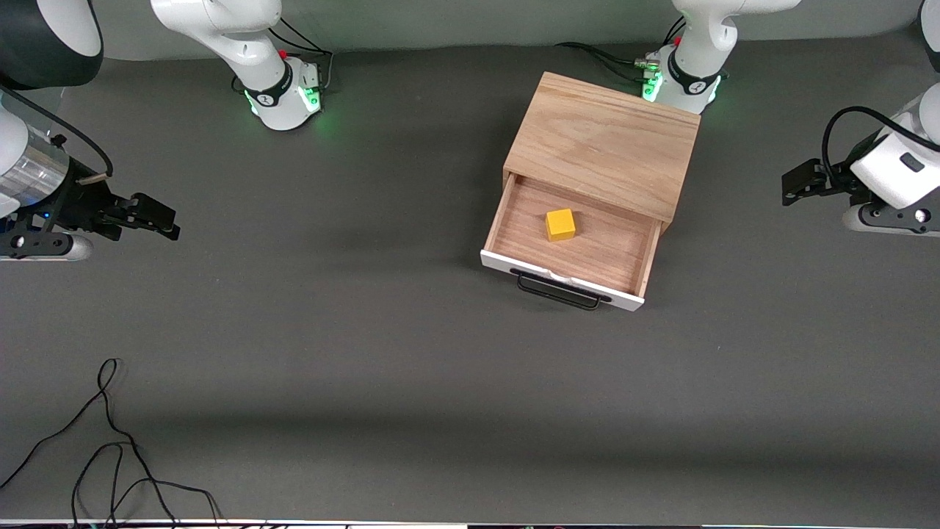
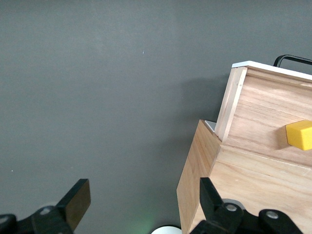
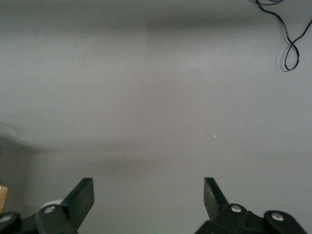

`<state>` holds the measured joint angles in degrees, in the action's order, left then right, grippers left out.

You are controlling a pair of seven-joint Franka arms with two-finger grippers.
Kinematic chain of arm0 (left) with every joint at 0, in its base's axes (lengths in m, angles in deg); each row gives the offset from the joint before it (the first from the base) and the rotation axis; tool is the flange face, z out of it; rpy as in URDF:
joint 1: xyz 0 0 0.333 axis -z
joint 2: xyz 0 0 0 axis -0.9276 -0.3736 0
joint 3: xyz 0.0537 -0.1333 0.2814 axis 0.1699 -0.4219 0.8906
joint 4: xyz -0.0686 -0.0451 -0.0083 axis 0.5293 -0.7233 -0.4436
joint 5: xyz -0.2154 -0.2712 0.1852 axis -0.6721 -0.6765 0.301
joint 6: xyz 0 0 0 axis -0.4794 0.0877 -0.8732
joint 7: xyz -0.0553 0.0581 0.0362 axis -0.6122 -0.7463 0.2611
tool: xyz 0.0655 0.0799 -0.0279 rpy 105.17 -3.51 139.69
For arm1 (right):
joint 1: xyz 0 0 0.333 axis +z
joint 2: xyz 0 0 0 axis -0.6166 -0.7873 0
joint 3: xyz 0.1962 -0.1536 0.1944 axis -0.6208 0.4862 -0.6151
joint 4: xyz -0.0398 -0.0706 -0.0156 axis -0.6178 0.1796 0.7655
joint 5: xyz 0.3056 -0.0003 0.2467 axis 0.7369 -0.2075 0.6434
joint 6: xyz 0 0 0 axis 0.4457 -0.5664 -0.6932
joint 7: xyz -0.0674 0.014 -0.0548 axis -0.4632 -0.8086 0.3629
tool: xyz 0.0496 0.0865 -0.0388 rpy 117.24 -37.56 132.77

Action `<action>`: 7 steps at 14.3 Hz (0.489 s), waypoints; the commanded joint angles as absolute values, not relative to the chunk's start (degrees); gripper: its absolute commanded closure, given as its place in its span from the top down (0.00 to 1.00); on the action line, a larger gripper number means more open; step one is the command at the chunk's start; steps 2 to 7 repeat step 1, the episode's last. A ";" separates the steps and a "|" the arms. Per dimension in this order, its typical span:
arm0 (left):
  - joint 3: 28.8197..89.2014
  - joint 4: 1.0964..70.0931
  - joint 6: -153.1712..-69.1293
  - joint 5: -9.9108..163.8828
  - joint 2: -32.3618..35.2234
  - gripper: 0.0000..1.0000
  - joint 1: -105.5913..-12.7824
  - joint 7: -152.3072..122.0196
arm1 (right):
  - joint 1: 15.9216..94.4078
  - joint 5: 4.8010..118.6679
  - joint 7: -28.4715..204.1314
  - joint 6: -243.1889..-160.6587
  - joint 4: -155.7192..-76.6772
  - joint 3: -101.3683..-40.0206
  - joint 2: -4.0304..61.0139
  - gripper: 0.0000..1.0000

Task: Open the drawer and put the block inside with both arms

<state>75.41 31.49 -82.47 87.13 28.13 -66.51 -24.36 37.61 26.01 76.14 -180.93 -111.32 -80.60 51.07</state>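
Nearby, a loose black cable (image 1: 110, 441) lies well apart from the drawer (image 1: 573, 246).

A loose black cable (image 1: 110, 448) lies in loops on the grey table (image 1: 330, 353), near the front camera, toward the right arm's end

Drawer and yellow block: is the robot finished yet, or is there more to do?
Looks finished. The drawer is pulled open and the yellow block sits inside it. Nothing is in hand: the left tool and right tool are both open and empty, off at the table's ends. Nothing is left, unless the drawer should be shut.
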 commanded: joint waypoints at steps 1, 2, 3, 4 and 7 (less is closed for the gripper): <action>75.40 31.60 -81.97 86.77 28.46 1.00 -66.48 -23.97 | 37.28 25.15 77.35 -180.61 -110.69 -80.98 50.99 1.00; 75.40 31.60 -81.97 86.77 28.46 1.00 -66.48 -23.97 | 37.28 25.15 77.35 -180.61 -110.69 -80.98 50.99 1.00; 75.40 31.60 -81.97 86.77 28.46 1.00 -66.48 -23.97 | 37.28 25.15 77.35 -180.61 -110.69 -80.98 50.99 1.00; 75.40 31.60 -81.97 86.77 28.46 1.00 -66.48 -23.97 | 37.28 25.15 77.35 -180.61 -110.69 -80.98 50.99 1.00; 75.40 31.60 -81.97 86.77 28.46 1.00 -66.48 -23.97 | 37.28 25.15 77.35 -180.61 -110.69 -80.98 50.99 1.00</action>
